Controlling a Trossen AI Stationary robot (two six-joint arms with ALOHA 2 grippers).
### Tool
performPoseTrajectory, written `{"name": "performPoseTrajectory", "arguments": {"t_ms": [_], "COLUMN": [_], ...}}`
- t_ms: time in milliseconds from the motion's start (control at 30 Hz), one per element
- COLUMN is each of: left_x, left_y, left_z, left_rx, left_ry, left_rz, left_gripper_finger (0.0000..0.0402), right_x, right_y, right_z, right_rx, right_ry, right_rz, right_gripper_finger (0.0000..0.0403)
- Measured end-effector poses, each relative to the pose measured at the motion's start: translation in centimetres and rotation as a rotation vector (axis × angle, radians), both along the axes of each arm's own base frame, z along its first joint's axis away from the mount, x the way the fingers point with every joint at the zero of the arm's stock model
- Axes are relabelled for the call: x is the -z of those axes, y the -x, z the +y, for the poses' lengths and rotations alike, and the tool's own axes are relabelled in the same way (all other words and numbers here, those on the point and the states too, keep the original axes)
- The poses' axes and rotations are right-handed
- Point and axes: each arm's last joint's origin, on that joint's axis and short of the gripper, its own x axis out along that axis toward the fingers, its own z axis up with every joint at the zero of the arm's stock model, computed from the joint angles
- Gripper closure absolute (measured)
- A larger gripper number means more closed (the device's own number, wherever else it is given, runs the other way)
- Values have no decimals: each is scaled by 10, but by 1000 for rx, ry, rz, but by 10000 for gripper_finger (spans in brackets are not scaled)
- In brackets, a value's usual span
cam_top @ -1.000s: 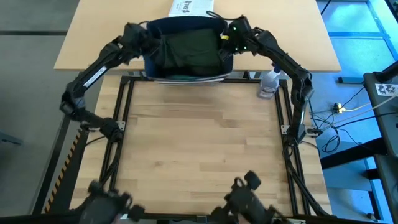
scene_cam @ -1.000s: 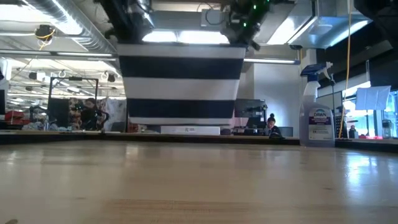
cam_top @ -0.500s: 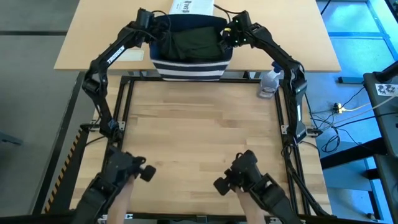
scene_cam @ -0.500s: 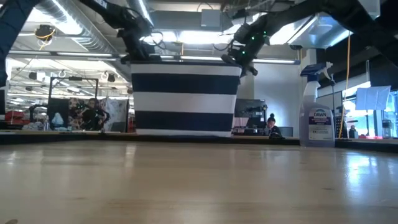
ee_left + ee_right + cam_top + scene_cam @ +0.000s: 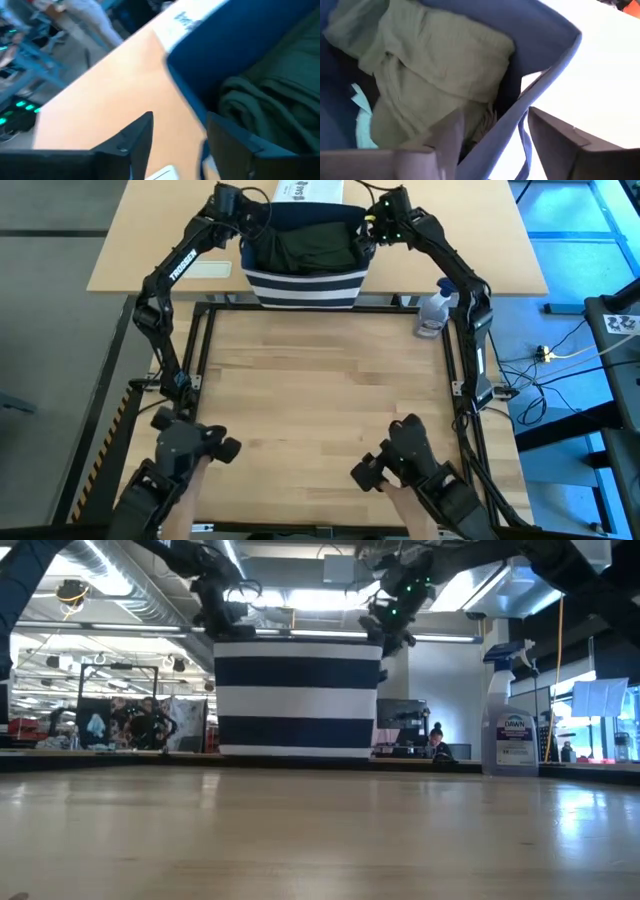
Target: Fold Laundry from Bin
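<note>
From above, the bin (image 5: 305,275) sits at the 12 o'clock end of the wooden counter (image 5: 320,390), with its striped side facing the middle. An olive-green piece (image 5: 315,248) of the laundry lies on top inside it. The left hand (image 5: 243,210) is at the bin's 9 o'clock rim and the right hand (image 5: 378,225) is at its 3 o'clock rim. A white printed box (image 5: 308,191) shows just past the bin, and a spray bottle (image 5: 433,313) stands near the bin at about 4 o'clock.

In the low view, the bin (image 5: 297,698) rests on the counter (both arms come down to its top corners). The spray bottle (image 5: 510,725) stands at 3 o'clock of it.

In the left wrist view, the left hand's fingers (image 5: 135,140) are apart, with the bin's wall (image 5: 240,45) between them.

In the right wrist view, the right hand's fingers (image 5: 555,137) are apart around the bin's rim (image 5: 540,85). The olive-green piece (image 5: 435,65) and a teal piece (image 5: 362,125) lie inside.
</note>
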Motion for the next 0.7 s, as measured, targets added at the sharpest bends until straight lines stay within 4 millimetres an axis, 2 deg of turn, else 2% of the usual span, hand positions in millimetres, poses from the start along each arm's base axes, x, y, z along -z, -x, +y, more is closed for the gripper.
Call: {"name": "performPoseTrajectory", "arguments": {"t_ms": [100,200,333,433,567,633,700], "left_x": [-13,-31,-60,-91,-136,-146,-146], "left_y": [2,1,-1,-4,1,6,8], "left_z": [-4,-18,-50,-90,-166,-206,-240], "left_rx": [-55,-52,45,132,261,351,441], "left_ry": [-26,-49,-64,-119,-219,-223,-204], "left_rz": [-1,-19,-114,-227,-358,-408,-449], "left_gripper_finger": [207,192,187,199,233,258,287], "right_x": [-16,-33,-56,-77,-115,-126,-133], "right_y": [4,10,18,19,25,28,28], "right_z": [5,15,35,62,125,158,189], "right_rx": [1,-4,-14,-65,-186,-256,-340], "right_ry": [20,57,82,121,170,166,155], "right_rz": [-16,-51,-69,-76,-101,-84,-61], "right_gripper_finger": [158,138,150,200,296,345,384]}}
